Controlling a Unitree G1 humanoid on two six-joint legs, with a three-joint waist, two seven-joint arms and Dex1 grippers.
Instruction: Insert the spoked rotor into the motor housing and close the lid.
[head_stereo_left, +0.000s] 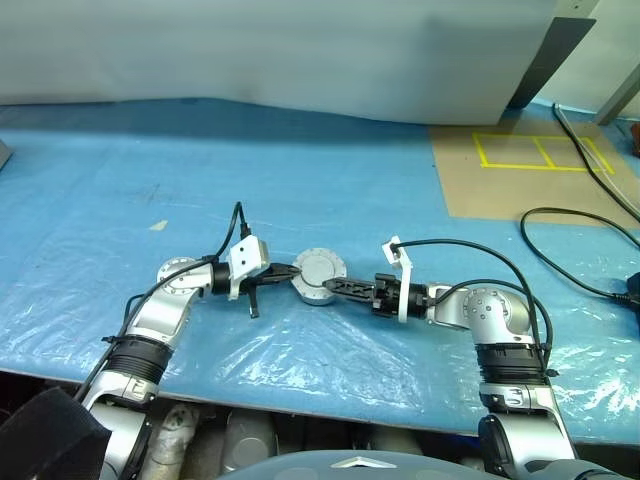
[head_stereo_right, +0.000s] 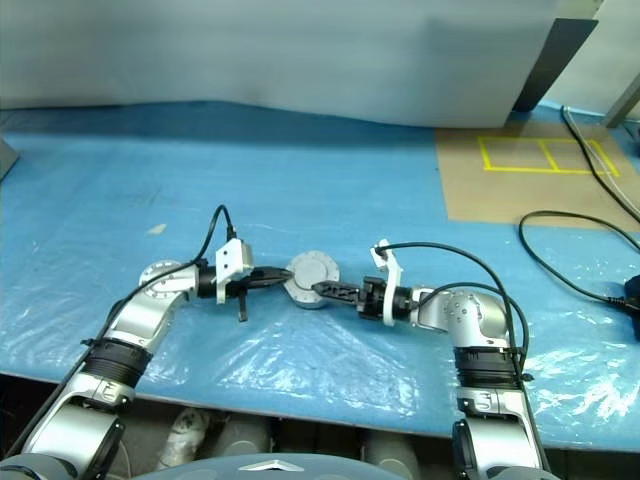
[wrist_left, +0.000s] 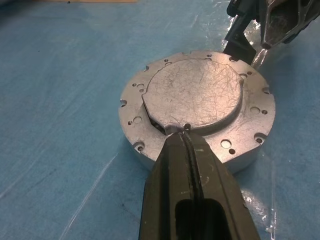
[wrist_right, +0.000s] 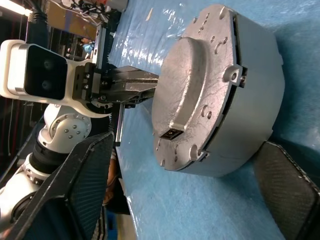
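While lid (wrist_left: 195, 95) down on motor housing (wrist_left: 250, 150), 2 hands flanking.

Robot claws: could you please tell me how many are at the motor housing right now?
2. The left claw, shut, is at the motor housing's left edge, tips on the closed lid; the right claw stands open around its right side.

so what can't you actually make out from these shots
- Rotor: whether it sits inside the housing; in both wrist views the shut lid covers the inside.
- Windings and hub: hidden under the lid in every view.
- Left gripper: shut, its tip at the lid's edge in the left wrist view; whether it touches or presses cannot be told.
- Right gripper: fingers stand either side of the housing in the right wrist view; contact is unclear.
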